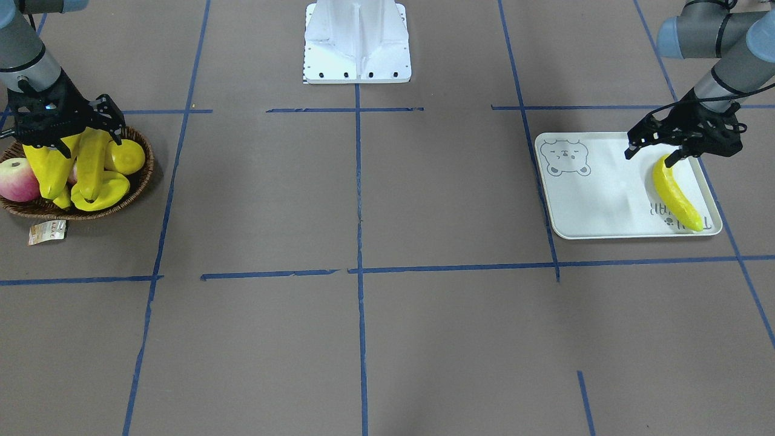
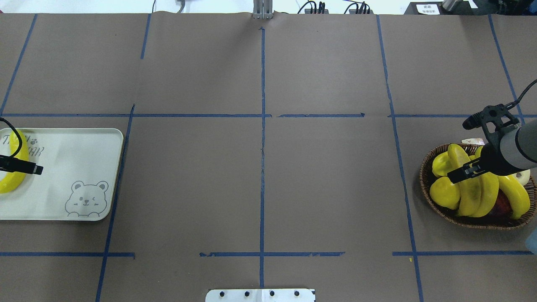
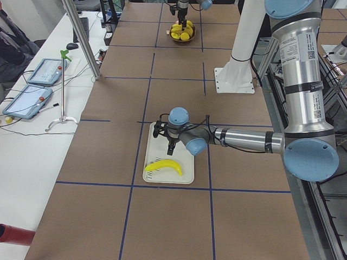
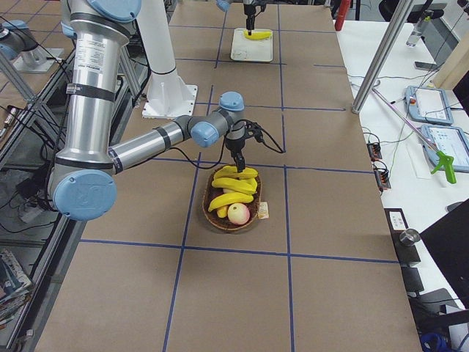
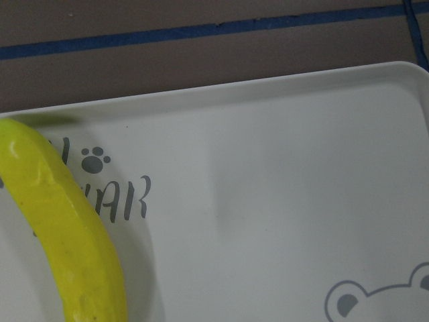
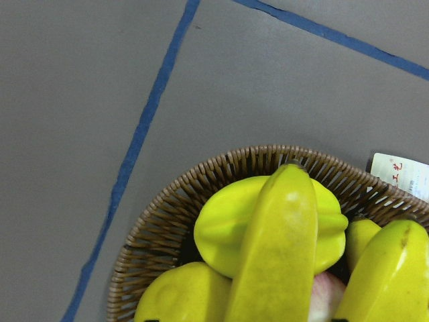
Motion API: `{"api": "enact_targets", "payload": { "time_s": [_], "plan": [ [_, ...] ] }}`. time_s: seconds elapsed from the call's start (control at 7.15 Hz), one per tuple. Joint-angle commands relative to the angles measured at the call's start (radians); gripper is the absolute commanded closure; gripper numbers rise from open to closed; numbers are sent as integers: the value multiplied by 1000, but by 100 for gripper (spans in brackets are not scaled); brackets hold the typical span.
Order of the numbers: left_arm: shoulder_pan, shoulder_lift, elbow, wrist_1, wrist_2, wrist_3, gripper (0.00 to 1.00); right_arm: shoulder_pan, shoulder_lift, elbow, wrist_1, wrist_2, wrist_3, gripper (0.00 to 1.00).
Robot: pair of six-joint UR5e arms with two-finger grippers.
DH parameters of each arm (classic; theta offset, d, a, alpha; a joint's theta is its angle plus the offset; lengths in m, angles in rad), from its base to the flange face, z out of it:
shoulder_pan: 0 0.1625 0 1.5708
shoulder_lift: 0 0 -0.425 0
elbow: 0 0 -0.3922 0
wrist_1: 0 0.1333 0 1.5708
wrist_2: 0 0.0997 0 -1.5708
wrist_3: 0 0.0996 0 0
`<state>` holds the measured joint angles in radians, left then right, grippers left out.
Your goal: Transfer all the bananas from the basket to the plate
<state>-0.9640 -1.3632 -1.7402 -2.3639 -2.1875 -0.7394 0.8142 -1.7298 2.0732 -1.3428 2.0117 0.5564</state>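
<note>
Broadly, you are looking at a brown paper-covered bench (image 2: 260, 188) marked off with blue tape lines, and everything sits on it. The grey left arm (image 1: 726, 66) reaches down over the robot's left end, and the grey right arm (image 1: 24, 54) over the opposite end.

Under the left arm you will find the pale cream rectangular plate (image 1: 605, 200), with rounded corners, a raised rim, a grey bear face and grey lettering. Well apart from it, under the right arm, sits the shallow oval basket of dark-brown woven wicker (image 1: 36, 209).

One long curved glossy yellow banana (image 1: 677, 197) lies flat on the plate, along the edge by the lettering and partly over it. You can count three more yellow bananas in the basket (image 2: 514, 195), heaped over the other fruit.

The black left claw (image 1: 649, 157) hangs just above one end of the plate's banana, its fingers spread and holding nothing. The black right claw (image 1: 88, 145) is still above the basket fruit, fingers parted to either side of one banana (image 6: 271, 255). The pads do not touch it yet.

Beneath that banana lies a short ridged yellow starfruit (image 6: 218, 228). A red-and-cream apple (image 1: 18, 180) sits at the basket's outer end. A small paper tag (image 1: 47, 232) lies on the bench just beside the basket rim.
</note>
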Motion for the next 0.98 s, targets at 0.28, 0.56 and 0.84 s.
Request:
{"api": "enact_targets", "payload": {
  "time_s": [0.28,0.56,0.84],
  "plan": [
    [1,-1,1,0,0,0,0,-10,36,-53,-1,-1,-6,24],
    [1,-1,2,0,0,0,0,-17,33,-62,-1,1,-6,30],
    [1,-1,2,0,0,0,0,-15,30,-62,-1,1,-6,77]
  ]
}}
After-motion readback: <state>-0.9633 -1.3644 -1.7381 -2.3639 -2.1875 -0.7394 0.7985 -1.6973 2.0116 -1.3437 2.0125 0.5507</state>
